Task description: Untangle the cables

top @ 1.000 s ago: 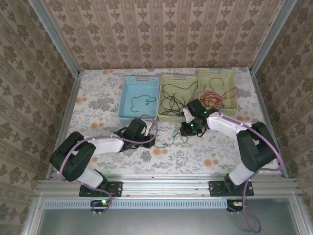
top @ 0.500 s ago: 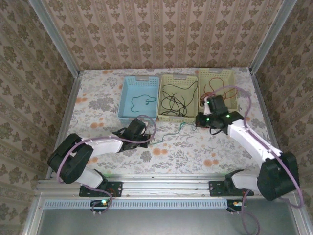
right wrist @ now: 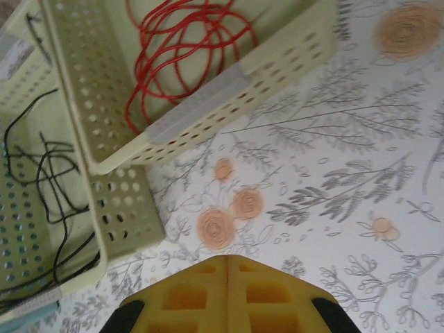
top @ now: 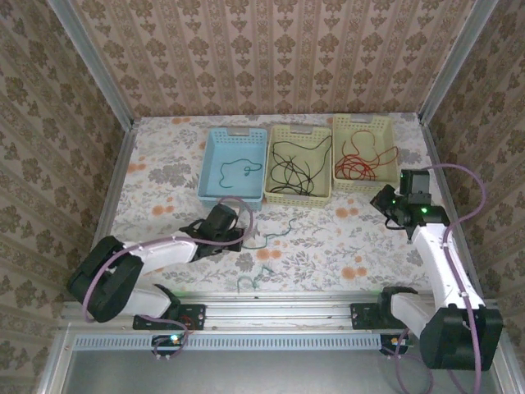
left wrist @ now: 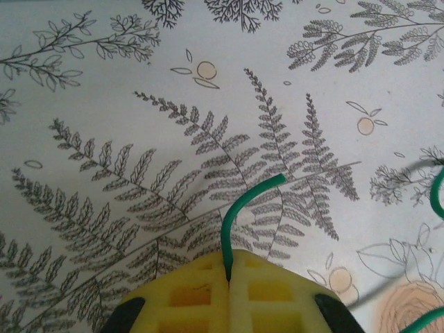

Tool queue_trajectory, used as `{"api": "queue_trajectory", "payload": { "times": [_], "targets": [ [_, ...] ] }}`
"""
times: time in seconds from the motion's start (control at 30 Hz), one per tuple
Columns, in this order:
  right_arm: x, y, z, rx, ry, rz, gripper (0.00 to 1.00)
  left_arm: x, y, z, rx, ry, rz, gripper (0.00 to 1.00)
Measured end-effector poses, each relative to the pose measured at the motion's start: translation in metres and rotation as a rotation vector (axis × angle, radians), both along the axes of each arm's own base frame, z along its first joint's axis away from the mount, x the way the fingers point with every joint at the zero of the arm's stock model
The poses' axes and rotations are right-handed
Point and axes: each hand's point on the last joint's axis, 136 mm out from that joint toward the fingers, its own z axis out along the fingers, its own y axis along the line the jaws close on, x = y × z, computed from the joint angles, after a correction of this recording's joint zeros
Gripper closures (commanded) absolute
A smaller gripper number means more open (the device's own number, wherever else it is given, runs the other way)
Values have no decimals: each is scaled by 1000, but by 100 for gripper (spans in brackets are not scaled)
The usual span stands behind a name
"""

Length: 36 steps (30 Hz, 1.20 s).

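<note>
— Which step is this?
— Sorting looks nearly done: the red cable [right wrist: 177, 52] and black cable [right wrist: 48, 170] lie in the yellow baskets [right wrist: 201, 104], while the left gripper [left wrist: 229, 267] pinches the green cable [left wrist: 246, 195], which trails loose across the table [top: 164, 164].
— Next?
— Likely carrying it to the blue basket [top: 238, 131]. The right gripper [right wrist: 227, 267] is pressed together on nothing.
— Unclear?
— Whether the green strand [top: 234, 172] in that basket is the same cable.

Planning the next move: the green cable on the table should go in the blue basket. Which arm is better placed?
Left. The left fingers clamp the green cable, close to the blue basket. The right fingers are shut on nothing, beside the red-cable basket.
</note>
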Motion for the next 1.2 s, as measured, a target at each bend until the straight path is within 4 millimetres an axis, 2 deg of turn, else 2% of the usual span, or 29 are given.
{"api": "queue_trajectory", "payload": {
  "times": [0.1,0.2,0.27,0.43,0.5,0.53,0.57,0.63,0.73,0.87,0.93,1.0,1.07,1.13,1.2],
  "targets": [
    [-4,-3,-8,20,17,-21,100,-6,-2,7,-42,-9,-20,100],
    [1,15,-13,55,22,50,99,-8,-7,16,-82,-25,-36,100],
    [4,42,-19,57,35,161,97,-6,-10,21,-103,-40,-41,100],
    [-7,146,-32,-3,92,594,94,-4,-12,23,-115,-48,-47,100],
    [-13,173,-31,-27,92,707,93,-5,-13,24,-122,-47,-51,100],
    [-13,179,-30,-40,85,733,92,-5,-14,27,-134,-49,-58,100],
    [-12,180,-28,-50,77,739,91,-6,-16,32,-150,-56,-67,100],
    [-7,174,-26,-78,64,717,91,-8,-23,53,-219,-89,-96,100],
    [-1,162,-23,-117,49,672,91,-7,-26,102,-350,-186,-129,100],
    [4,151,-17,-141,25,627,91,6,-5,162,-457,-318,-96,100],
    [6,149,-14,-141,13,621,90,23,17,190,-492,-393,-32,100],
    [7,151,-12,-136,2,631,88,40,38,204,-490,-438,42,100],
    [5,159,-10,-126,-10,672,88,61,55,209,-464,-452,119,100],
    [2,176,-7,-119,-19,754,88,89,62,204,-419,-424,182,100],
    [-3,202,-3,-121,-25,865,88,117,61,189,-369,-372,225,100]
  ]
}}
